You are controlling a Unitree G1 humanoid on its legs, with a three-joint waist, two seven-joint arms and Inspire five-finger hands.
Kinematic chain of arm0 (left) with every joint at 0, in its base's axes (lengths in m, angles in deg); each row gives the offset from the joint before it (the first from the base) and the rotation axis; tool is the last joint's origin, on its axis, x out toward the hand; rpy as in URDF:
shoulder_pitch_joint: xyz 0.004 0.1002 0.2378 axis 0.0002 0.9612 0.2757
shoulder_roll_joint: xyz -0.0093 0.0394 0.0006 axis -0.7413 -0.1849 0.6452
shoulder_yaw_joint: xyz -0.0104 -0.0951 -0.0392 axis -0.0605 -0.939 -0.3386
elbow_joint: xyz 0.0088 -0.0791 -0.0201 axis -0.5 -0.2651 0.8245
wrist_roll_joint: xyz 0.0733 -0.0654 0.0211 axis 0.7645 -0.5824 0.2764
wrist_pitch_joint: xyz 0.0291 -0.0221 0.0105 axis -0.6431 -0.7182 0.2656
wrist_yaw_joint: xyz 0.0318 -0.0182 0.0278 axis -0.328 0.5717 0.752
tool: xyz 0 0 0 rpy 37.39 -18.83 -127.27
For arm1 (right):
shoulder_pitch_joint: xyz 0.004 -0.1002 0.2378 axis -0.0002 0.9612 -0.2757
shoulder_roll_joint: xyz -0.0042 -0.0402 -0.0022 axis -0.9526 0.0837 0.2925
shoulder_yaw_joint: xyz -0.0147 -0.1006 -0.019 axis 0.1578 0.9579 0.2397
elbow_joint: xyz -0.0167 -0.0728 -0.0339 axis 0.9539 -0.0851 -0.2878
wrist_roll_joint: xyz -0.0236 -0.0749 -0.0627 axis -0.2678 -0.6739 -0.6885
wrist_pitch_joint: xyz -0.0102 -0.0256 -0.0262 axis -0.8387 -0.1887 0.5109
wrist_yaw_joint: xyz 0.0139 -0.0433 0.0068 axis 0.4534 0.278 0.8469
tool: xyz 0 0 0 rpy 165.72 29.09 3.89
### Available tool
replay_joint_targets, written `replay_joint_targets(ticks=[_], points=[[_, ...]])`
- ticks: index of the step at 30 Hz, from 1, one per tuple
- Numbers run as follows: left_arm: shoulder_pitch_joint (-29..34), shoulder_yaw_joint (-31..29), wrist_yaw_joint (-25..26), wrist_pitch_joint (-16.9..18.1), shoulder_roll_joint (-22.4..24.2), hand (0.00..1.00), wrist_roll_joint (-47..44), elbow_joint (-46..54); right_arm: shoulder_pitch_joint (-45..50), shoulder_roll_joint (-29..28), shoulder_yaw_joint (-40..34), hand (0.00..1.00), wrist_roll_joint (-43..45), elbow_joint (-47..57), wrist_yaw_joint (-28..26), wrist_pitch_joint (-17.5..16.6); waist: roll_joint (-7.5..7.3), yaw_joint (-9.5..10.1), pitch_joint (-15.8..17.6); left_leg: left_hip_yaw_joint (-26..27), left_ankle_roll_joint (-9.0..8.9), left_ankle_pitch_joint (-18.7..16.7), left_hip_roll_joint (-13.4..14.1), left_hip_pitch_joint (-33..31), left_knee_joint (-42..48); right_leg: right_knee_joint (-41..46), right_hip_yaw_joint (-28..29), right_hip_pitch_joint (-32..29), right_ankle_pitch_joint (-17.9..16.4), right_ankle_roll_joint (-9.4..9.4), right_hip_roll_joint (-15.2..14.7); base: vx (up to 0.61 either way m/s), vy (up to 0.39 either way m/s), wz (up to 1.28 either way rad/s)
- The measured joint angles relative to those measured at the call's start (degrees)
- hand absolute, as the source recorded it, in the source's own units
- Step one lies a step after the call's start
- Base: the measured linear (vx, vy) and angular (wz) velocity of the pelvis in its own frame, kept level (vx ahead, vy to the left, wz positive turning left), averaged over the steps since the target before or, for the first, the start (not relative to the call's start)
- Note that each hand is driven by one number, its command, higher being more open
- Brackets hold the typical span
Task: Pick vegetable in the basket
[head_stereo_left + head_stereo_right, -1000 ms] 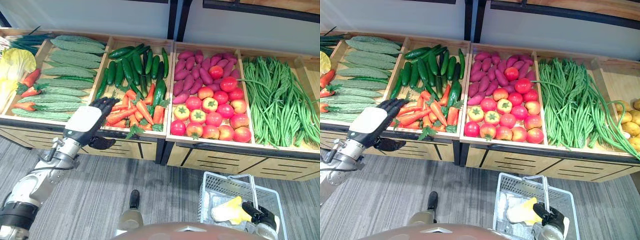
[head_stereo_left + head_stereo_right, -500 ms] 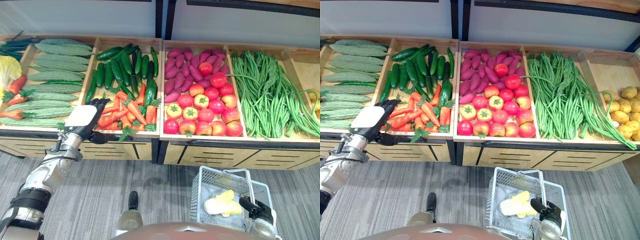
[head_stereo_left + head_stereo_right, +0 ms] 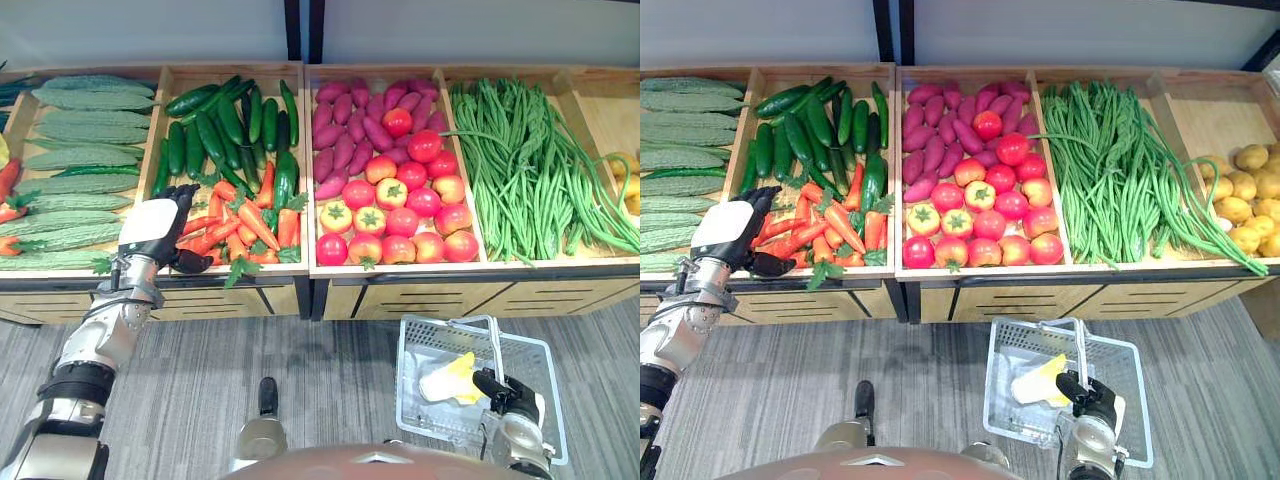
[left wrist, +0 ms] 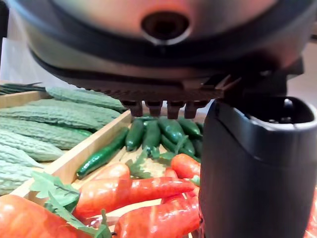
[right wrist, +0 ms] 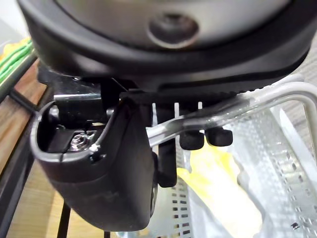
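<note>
Several wooden bins line the produce stand (image 3: pixel 400 300). The bin that matters holds cucumbers (image 3: pixel 215 135) at the back and carrots (image 3: pixel 255 222) along its front edge. Lower down, the plastic basket (image 3: pixel 535 352) is held by the right robot hand (image 3: pixel 503 392), whose fingers curl round its handle (image 5: pixel 257 101). A yellow item (image 3: pixel 450 378) lies inside. The left robot hand (image 3: pixel 152 225) hovers over the near-left corner of the carrots, fingers straight and thumb spread, holding nothing. To grasp well, I judge it should settle on one of the outermost carrots and lower in line with its length. It should then close thumb against fingers round the orange body rather than the leafy top, which could slip.
</note>
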Motion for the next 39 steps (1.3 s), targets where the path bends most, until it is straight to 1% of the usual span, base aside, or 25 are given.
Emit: replay_joint_targets(ticks=[3,6,8,9,12,14,15,16,18,20,23,28,30,31,32,33,35,37,39], points=[[-1.06,0.00,0.03,-0.10,1.05,1.00,-0.06,-0.72,0.36,0.00,0.04,0.00,0.00,-0.02,0.00,0.30,0.45,-0.02,0.27,0.23,0.19,0.13,0.06,-0.20,-0.05,0.10,0.38,-0.48,0.14,0.23,-0.09,-0.10,0.006,-0.10],[-1.12,-0.01,0.08,-0.13,1.79,1.00,-0.06,-0.98,0.72,0.00,0.13,0.00,-0.01,0.00,0.00,0.35,0.92,-0.07,1.06,0.62,-0.07,-0.31,0.33,-0.42,-0.07,0.20,1.04,-1.06,0.20,0.34,0.00,-0.10,0.004,-0.11],[-1.12,0.00,0.08,-0.28,2.18,1.00,-0.05,-1.15,0.76,0.00,0.39,0.00,-0.03,0.01,0.00,0.36,0.99,0.01,1.54,1.18,0.02,-0.47,0.52,-0.76,-0.07,-0.19,1.57,-1.74,0.16,0.31,0.09,-0.12,0.001,-0.14],[-1.16,0.00,0.09,-0.56,2.20,1.00,-0.04,-1.19,0.58,0.00,0.48,0.00,-0.02,0.02,0.00,0.37,1.14,-0.06,1.63,1.16,0.12,-0.17,0.69,-1.88,-0.07,-0.20,1.66,-2.91,-0.12,-0.15,0.28,-0.10,-0.003,-0.07],[-1.58,-0.09,0.14,-1.27,2.20,1.00,-0.03,-1.89,0.31,0.00,0.27,0.00,0.02,0.08,0.11,0.37,0.81,-0.08,2.87,1.44,0.17,0.15,0.77,-2.47,-0.06,-0.28,2.40,-3.77,-0.15,-0.21,0.35,-0.05,-0.003,-0.08],[-3.13,-1.25,0.74,-1.51,2.17,1.00,0.00,-2.41,0.15,0.00,-0.13,0.00,0.03,0.08,0.24,0.41,0.30,0.28,3.44,1.64,0.26,0.64,0.63,-2.56,-0.04,-0.27,2.80,-3.98,-0.13,-0.22,0.22,0.00,-0.001,-0.03],[-3.35,-1.74,0.72,-1.40,2.03,1.00,-0.11,-2.84,-0.21,0.00,-0.13,0.00,0.02,0.09,0.30,0.41,0.13,0.28,3.60,1.65,0.25,0.63,0.58,-2.60,-0.04,-0.27,2.82,-4.02,-0.12,-0.24,0.19,0.03,-0.012,0.00],[-3.35,-1.79,0.72,-1.07,1.98,1.00,-0.10,-2.84,-0.25,0.00,-0.21,0.00,0.01,0.26,0.47,0.41,0.11,0.67,3.70,1.71,0.24,0.64,0.52,-2.61,-0.03,-0.27,2.84,-4.04,-0.13,-0.25,0.15,0.04,-0.015,0.00],[-3.41,-1.78,0.78,-1.05,2.15,1.00,-0.36,-2.86,-0.62,0.00,-0.15,0.00,-0.01,0.32,0.53,0.41,0.17,1.43,3.87,1.87,0.23,0.65,0.58,-2.61,-0.02,-0.27,2.91,-4.13,-0.10,-0.21,0.19,0.02,-0.009,-0.01],[-3.77,-1.78,1.06,-0.89,2.17,1.00,-0.78,-2.87,-1.82,0.00,-0.13,0.00,-0.06,0.83,0.54,0.41,0.54,1.75,4.62,1.99,0.22,0.65,0.60,-2.63,-0.02,-0.26,2.92,-4.16,-0.12,-0.24,0.22,0.00,0.000,0.00],[-4.51,-1.86,1.17,-0.86,2.23,1.00,-0.88,-3.13,-3.07,0.00,-0.09,0.00,-0.03,1.63,0.60,0.40,1.06,1.91,4.82,2.05,0.24,0.73,0.59,-3.55,-0.03,-0.19,3.04,-5.17,-0.06,-0.32,0.21,-0.01,-0.001,0.00],[-6.98,-2.77,2.00,-0.89,3.58,1.00,-0.88,-5.97,-4.00,0.00,-0.04,0.00,0.00,1.75,1.07,0.39,1.00,2.99,5.30,2.69,0.25,0.74,0.68,-3.64,-0.04,-0.19,3.66,-5.68,-0.05,-0.81,0.20,-0.03,0.003,-0.05],[-8.27,-3.93,2.96,-1.24,3.99,1.00,-0.90,-6.47,-4.99,0.00,0.16,0.00,-0.01,1.84,1.27,0.39,0.91,3.08,6.62,2.89,0.26,0.72,0.74,-3.83,-0.04,-0.18,3.87,-6.03,-0.01,-0.81,0.20,-0.05,0.010,-0.08],[-9.92,-3.93,4.30,-2.57,4.08,1.00,-0.35,-7.79,-5.56,0.00,0.97,0.00,-0.01,1.92,1.26,0.39,0.53,2.90,7.65,3.02,0.26,0.72,0.75,-3.90,-0.04,-0.15,4.23,-6.24,0.03,-0.85,0.19,-0.06,0.014,-0.07],[-10.81,-4.00,4.68,-3.38,4.07,1.00,-0.35,-8.66,-5.76,-0.02,1.50,0.00,-0.02,1.92,1.25,0.39,0.24,2.79,7.92,3.12,0.26,0.72,0.77,-4.19,-0.04,-0.15,4.36,-6.63,0.08,-0.86,0.19,-0.05,0.022,-0.11],[-12.30,-4.65,4.93,-4.73,4.10,1.00,-0.48,-9.78,-6.13,-0.05,2.22,0.00,-0.02,1.92,1.25,0.39,-0.45,2.56,8.57,3.40,0.48,0.87,0.75,-4.56,-0.03,-0.24,4.61,-7.09,0.37,-0.97,0.15,-0.02,0.018,-0.11],[-13.30,-5.61,5.52,-5.97,3.94,1.00,-0.69,-10.86,-6.48,-0.34,2.23,0.00,-0.01,1.93,1.25,0.40,-1.61,1.90,9.33,3.64,0.58,0.93,0.52,-4.62,0.05,-0.22,4.82,-7.06,1.00,-1.00,-0.05,0.04,0.013,-0.07],[-13.36,-5.73,5.59,-6.28,3.96,1.00,-0.96,-11.29,-6.49,-0.34,2.22,0.00,-0.02,1.93,1.27,0.40,-2.13,1.51,9.61,3.82,0.55,0.88,0.45,-4.61,0.22,-0.13,5.14,-7.21,1.16,-0.93,-0.12,0.06,-0.003,-0.03],[-13.43,-5.87,5.71,-6.23,3.56,1.00,-0.89,-10.97,-6.13,-0.32,2.19,0.00,-0.02,1.92,1.43,0.41,-2.04,1.65,9.70,3.96,0.55,0.90,0.58,-4.36,0.26,0.04,5.57,-7.16,1.22,-0.83,-0.04,0.05,-0.017,-0.04]])
